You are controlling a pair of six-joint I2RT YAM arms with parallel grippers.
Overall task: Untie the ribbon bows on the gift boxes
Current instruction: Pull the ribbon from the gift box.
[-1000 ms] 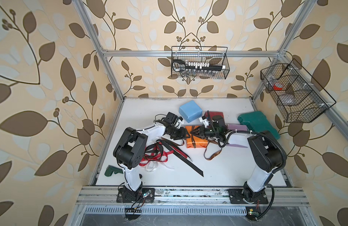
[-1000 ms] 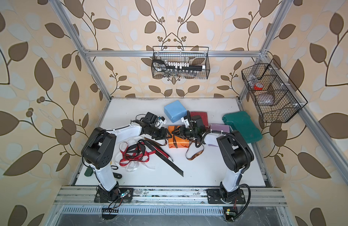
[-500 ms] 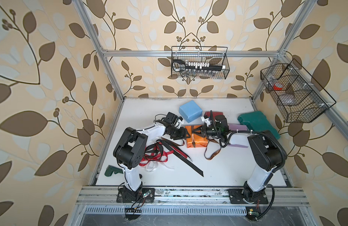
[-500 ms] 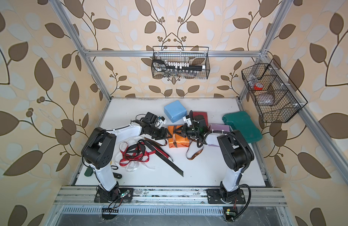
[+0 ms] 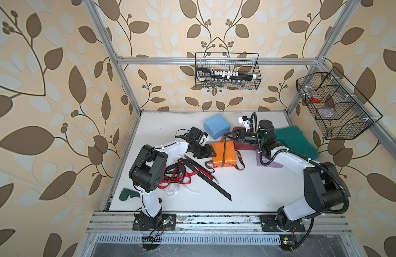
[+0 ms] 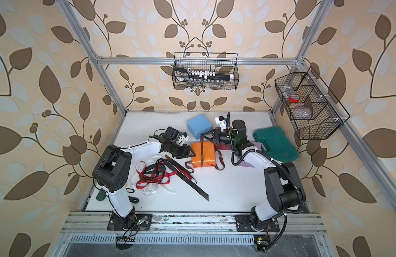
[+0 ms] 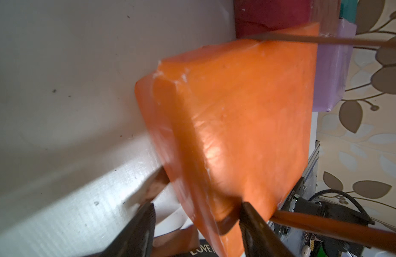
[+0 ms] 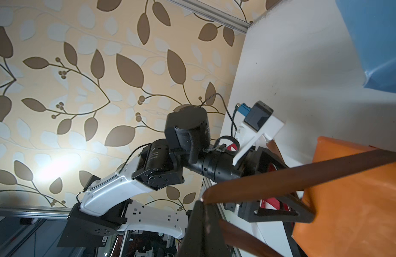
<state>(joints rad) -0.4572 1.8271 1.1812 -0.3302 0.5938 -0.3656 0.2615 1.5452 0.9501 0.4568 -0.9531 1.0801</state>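
right pincer point(image 5: 225, 135): clenched on the brown ribbon point(image 5: 224, 153), its tips raised over the far edge of the orange box point(image 5: 231, 153); the right wrist view shows the ribbon leaving the closed tips.
brown ribbon: wrapped round the orange box; a strand runs taut from the box top up to the right pincer; two loose ends lie on the table point(image 5: 248, 189), one at the box's right and one at its near left corner.
orange box: in the middle of the table, between the two pincers.
left pincer point(image 5: 211, 153): released, grasping nothing, jaws apart at the box's left side; in the left wrist view one finger point(image 7: 254, 227) lies against the box's edge, while the other finger point(image 7: 139, 227) stands clear of it with table showing between.
light blue box point(image 5: 216, 125): just beyond the orange box, bare of ribbon.
dark red box point(image 7: 270, 17): at the orange box's far right, largely hidden under the right pincer in both top views.
lilac box point(image 7: 330, 77): right of the orange box, under the right arm.
red ribbon point(image 5: 181, 181), white ribbon point(image 5: 171, 191): loose in a tangle, near left on the table.
black ribbon point(image 5: 212, 183): loose, partly in the tangle, with one long strip reaching toward the near middle.
green case point(image 5: 297, 142): far right on the table.
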